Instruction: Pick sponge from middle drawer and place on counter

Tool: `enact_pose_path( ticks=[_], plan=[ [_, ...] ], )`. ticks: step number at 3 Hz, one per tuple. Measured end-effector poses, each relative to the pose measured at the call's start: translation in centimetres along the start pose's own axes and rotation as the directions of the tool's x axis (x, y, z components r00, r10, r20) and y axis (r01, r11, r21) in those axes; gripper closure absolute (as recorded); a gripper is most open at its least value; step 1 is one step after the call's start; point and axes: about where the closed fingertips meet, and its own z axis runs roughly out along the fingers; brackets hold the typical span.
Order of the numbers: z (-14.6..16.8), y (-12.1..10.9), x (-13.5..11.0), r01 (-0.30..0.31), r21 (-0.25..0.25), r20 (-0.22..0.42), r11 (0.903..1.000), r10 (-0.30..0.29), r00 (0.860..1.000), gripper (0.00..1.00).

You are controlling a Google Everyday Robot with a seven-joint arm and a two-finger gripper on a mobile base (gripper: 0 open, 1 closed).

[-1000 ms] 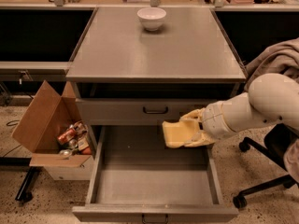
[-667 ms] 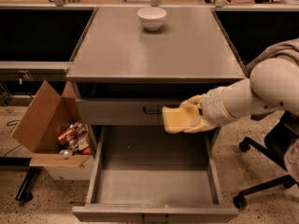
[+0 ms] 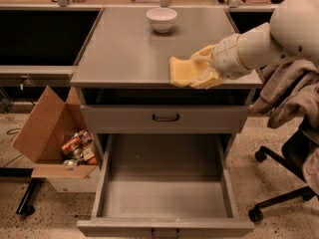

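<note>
The pale-yellow sponge [image 3: 180, 71] is held in my gripper [image 3: 195, 68], which is shut on it from the right. Sponge and gripper hang at the front right edge of the grey counter [image 3: 129, 49], just above its surface. The white arm reaches in from the right. The middle drawer [image 3: 164, 188] is pulled wide open below, its grey floor bare.
A white bowl [image 3: 161, 19] stands at the back of the counter. The upper drawer with a black loop handle [image 3: 166, 117] is closed. An open cardboard box [image 3: 55, 133] with packets sits on the floor at left. A cloth-draped office chair [image 3: 294, 133] stands at right.
My gripper has lifted the sponge from in front of the upper drawer up to the counter's front right edge.
</note>
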Motion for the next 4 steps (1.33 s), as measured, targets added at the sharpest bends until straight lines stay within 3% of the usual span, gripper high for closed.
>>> enact_pose_path(
  ticks=[2, 3, 4],
  plan=[
    [0.3, -1.1, 0.3, -0.033, 0.021, 0.009, 0.9992, 0.033, 0.999, 1.00],
    [2.4, -4.1, 1.9, -0.088, 0.014, 0.007, 0.9960, 0.088, 0.996, 1.00],
    [4.5, -9.2, 2.1, -0.134, 0.049, 0.048, 0.9897, 0.132, 0.990, 1.00]
  ],
)
